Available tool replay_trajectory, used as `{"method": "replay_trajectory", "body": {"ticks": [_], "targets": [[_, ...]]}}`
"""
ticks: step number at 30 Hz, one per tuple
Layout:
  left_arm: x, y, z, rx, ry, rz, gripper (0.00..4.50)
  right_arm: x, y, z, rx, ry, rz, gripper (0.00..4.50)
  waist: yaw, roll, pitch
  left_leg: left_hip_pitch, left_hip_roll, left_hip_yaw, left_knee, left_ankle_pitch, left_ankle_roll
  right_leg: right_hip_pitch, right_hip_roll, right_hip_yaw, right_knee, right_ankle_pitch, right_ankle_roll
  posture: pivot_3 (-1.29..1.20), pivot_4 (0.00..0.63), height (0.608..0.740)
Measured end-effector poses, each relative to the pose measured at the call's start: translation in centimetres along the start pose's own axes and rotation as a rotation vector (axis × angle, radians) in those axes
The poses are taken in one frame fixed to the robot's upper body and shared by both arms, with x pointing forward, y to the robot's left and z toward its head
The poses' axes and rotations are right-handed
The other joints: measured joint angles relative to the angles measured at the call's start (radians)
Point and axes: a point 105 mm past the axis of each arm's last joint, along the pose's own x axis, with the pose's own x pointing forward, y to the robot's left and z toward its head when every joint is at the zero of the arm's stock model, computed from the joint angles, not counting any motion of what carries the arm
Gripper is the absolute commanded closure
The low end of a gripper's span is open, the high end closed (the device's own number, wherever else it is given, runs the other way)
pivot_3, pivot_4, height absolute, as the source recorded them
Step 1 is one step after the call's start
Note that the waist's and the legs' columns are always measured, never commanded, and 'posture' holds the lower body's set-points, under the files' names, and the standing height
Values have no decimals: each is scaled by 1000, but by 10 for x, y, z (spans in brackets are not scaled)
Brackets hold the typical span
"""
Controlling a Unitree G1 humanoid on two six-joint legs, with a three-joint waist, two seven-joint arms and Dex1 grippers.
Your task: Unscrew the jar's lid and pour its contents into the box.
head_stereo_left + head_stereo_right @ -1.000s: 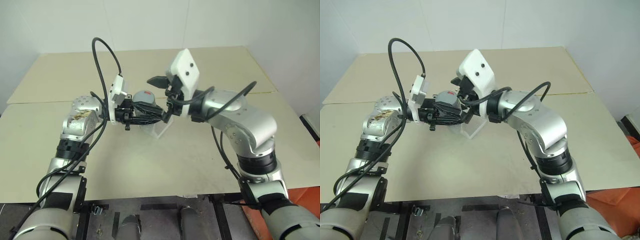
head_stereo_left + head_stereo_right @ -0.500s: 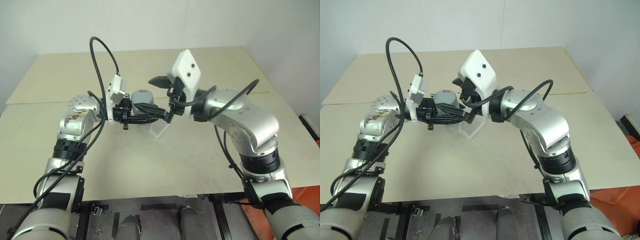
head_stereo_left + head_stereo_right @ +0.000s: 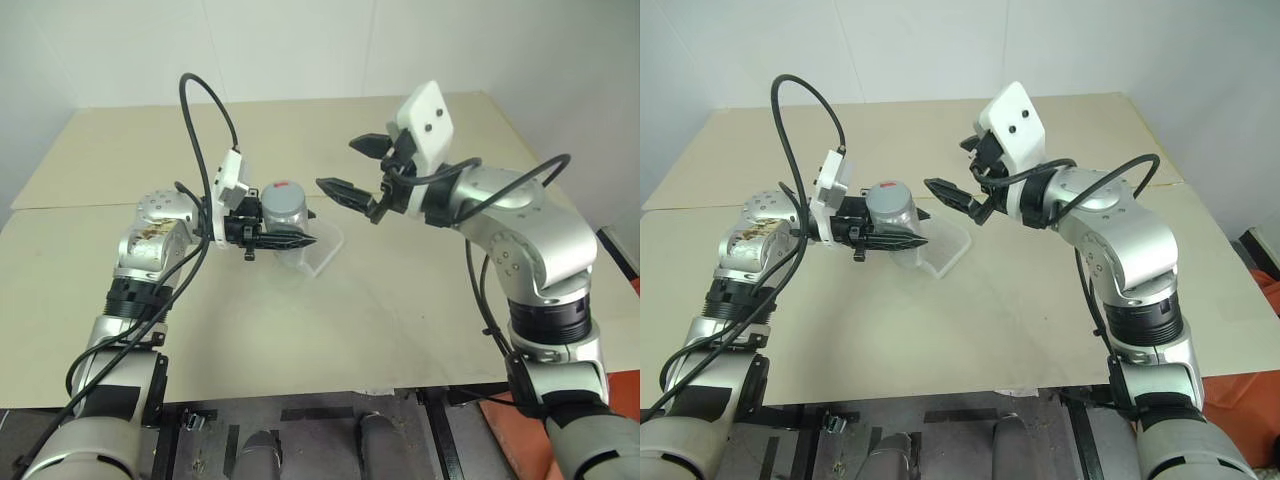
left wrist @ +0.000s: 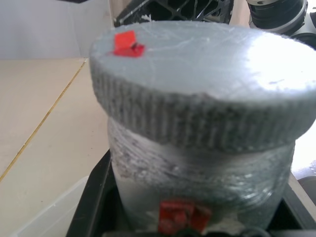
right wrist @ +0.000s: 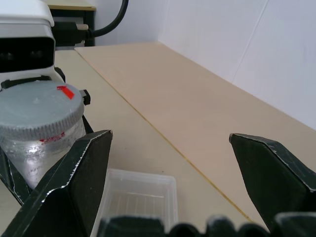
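**Lid still on, right gripper off the jar**

The left gripper (image 3: 290, 240) is clamped on the jar (image 3: 890, 215), holding it upright in the air above the near-left part of the box (image 3: 945, 250), which lies on the tan table (image 3: 400, 300). The lid (image 4: 207, 98) sits fully on the threads, pale grey with a ribbed rim and a small red mark on top. The right gripper (image 3: 958, 172) hangs just right of the jar, fingers spread wide, nothing between them, not touching the lid.

Step in hand, as I judge it: re-grip for another turn. To do it well, bring the spread fingers level with the ribbed rim, centred over the lid, and close on the ribs, not the jar wall. Keep the left clamp firm so the jar doesn't spin along. The red mark serves as a check on rotation.
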Motion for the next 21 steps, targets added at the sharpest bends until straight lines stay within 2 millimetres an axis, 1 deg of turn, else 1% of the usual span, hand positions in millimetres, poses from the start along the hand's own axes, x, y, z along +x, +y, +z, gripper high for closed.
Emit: {"method": "replay_trajectory", "body": {"ticks": [2,5,8,10,15,21], "targets": [[0,0,0,0,0,0,2591,-2,3,4,3,-18,22,64,1,0,0,0,0,0,0,0,0,0,0,0,0,0,0,0,150,740],[0,0,0,0,0,0,2591,-6,9,17,-3,-66,52,64,0,0,0,0,0,0,0,0,0,0,0,0,0,0,0,0,150,740],[0,0,-1,-2,0,0,2591,-4,21,28,10,-108,110,64,-1,0,0,1,0,0,0,0,0,0,0,0,0,0,0,0,150,740],[1,0,-1,-5,-2,-1,2591,-1,30,32,21,-129,149,64,0,0,0,0,0,0,0,0,0,0,0,0,0,0,0,0,150,740],[6,0,-3,-18,-14,-14,2591,12,50,28,50,-122,224,64,0,0,0,0,0,0,0,0,0,0,0,0,0,0,0,0,150,740],[8,-1,-2,-17,-20,-28,2591,23,57,23,85,-103,254,64,0,0,0,0,0,0,0,0,0,0,0,0,0,0,0,0,150,740]]}}
